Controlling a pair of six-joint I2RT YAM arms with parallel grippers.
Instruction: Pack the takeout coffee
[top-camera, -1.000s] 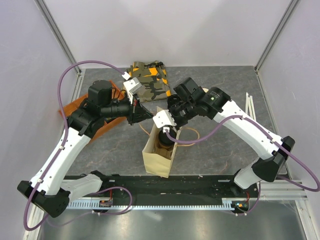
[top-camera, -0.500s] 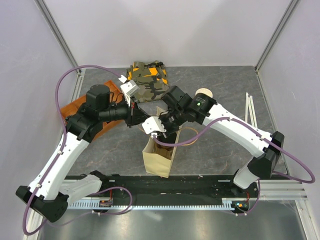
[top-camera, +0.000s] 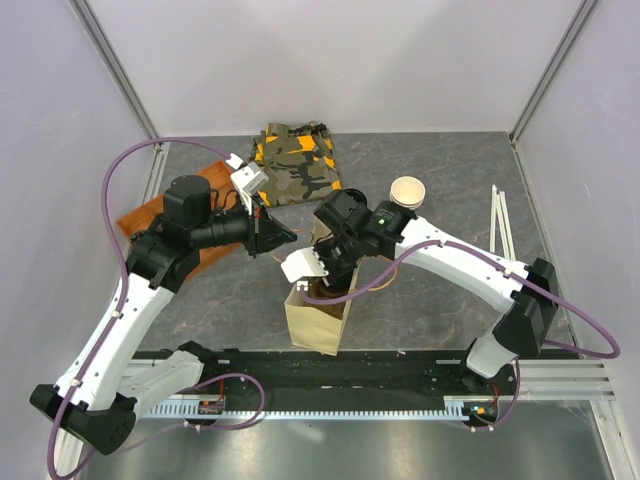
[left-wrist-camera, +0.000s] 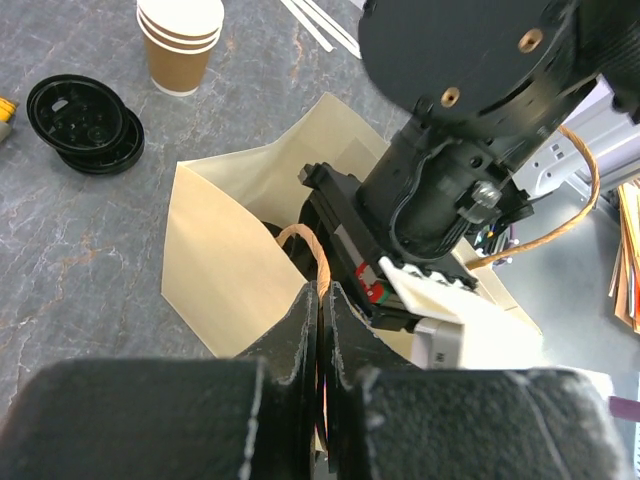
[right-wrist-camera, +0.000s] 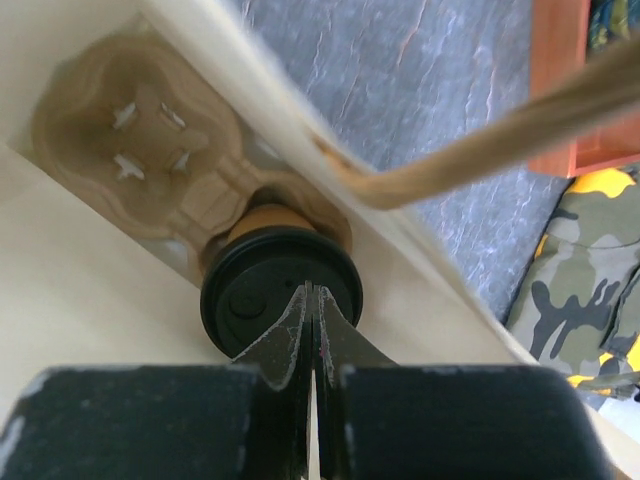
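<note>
The takeout coffee (right-wrist-camera: 262, 300), a brown cup with a black lid, stands in a cardboard cup carrier (right-wrist-camera: 130, 140) at the bottom of the tan paper bag (top-camera: 318, 318). My right gripper (right-wrist-camera: 312, 291) reaches down into the bag (right-wrist-camera: 90, 300), shut, with nothing between its fingers. Its tips are over the lid's near edge, and I cannot tell whether they touch it. In the top view that gripper (top-camera: 322, 283) hides the cup. My left gripper (left-wrist-camera: 322, 292) is shut on the bag's twisted paper handle (left-wrist-camera: 312, 250), holding the bag (left-wrist-camera: 230, 250) open from the left (top-camera: 276, 237).
A stack of lidless paper cups (top-camera: 407, 190) (left-wrist-camera: 180, 40) stands behind the bag, with loose black lids (left-wrist-camera: 85, 125) near it. A camouflage cloth (top-camera: 295, 160) lies at the back, an orange board (top-camera: 150, 212) at the left, and white sticks (top-camera: 500, 215) at the right.
The right wrist has swung left and down into the bag, uncovering the cup stack, and its jaws have shut. The left arm has drawn the handle slightly left.
</note>
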